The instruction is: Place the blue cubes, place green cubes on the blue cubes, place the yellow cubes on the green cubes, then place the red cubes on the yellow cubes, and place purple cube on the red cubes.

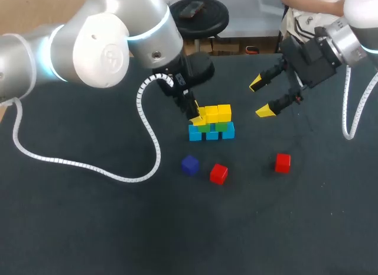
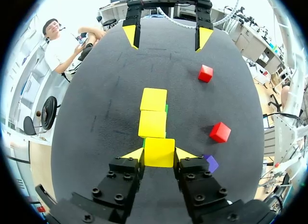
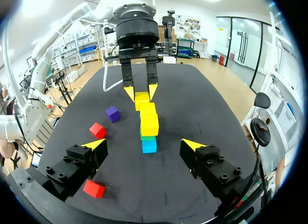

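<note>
Left wrist view: a yellow cube (image 2: 159,152) is being gripped by the left pincer (image 2: 160,154), in line with its two neighbours over the green cubes (image 3: 147,136). It is best being seated flush before release. The right pincer (image 1: 260,97) is being held wide, empty.

A dark, matte tabletop (image 1: 88,227) fills nearly the whole head view, from the bottom of the frame up to its far edge, which crosses the upper part (the same plain charcoal surface shows in both wrist views).
</note>
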Controlling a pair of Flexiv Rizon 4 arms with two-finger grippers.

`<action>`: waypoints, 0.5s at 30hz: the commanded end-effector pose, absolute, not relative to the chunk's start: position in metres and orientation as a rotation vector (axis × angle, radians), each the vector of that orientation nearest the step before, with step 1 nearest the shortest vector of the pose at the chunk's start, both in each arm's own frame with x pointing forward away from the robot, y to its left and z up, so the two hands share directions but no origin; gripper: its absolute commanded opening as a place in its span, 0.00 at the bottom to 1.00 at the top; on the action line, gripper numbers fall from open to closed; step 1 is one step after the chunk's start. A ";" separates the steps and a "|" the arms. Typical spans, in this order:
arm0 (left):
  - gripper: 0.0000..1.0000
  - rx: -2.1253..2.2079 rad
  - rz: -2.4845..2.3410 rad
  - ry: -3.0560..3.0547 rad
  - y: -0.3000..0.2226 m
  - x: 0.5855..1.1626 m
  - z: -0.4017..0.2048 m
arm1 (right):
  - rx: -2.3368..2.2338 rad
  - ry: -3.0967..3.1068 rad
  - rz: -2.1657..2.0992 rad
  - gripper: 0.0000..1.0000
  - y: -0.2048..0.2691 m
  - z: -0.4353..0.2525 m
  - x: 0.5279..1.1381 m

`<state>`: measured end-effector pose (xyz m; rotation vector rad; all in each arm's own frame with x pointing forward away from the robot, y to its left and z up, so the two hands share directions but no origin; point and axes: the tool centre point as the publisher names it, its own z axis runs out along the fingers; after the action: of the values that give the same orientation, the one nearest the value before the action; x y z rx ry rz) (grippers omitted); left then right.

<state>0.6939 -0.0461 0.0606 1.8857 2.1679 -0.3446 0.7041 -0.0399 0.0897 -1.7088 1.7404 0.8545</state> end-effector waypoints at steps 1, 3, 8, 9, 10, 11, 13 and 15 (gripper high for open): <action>0.00 1.892 -0.342 2.171 -0.047 0.697 0.061 | -1.707 1.739 0.853 1.00 -0.040 0.090 0.703; 0.00 1.891 -0.340 2.172 -0.047 0.697 0.061 | -1.707 1.739 0.853 1.00 -0.040 0.090 0.703; 0.00 1.893 -0.339 2.174 -0.047 0.697 0.060 | -1.707 1.739 0.853 1.00 -0.040 0.090 0.703; 0.00 1.893 -0.338 2.174 -0.047 0.697 0.060 | -1.707 1.739 0.853 1.00 -0.040 0.090 0.703; 0.00 1.894 -0.338 2.175 -0.047 0.697 0.060 | -1.707 1.739 0.853 1.00 -0.040 0.090 0.703; 0.00 1.894 -0.338 2.175 -0.047 0.697 0.060 | -1.707 1.739 0.853 1.00 -0.040 0.090 0.703; 0.00 1.895 -0.336 2.176 -0.047 0.698 0.060 | -1.707 1.739 0.853 1.00 -0.040 0.090 0.703; 0.00 1.896 -0.335 2.177 -0.047 0.698 0.060 | -1.707 1.739 0.853 1.00 -0.040 0.090 0.703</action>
<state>0.6946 -0.0459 0.0596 1.8894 2.1715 -0.3355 0.7041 -0.0399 0.0897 -1.7088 1.7404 0.8545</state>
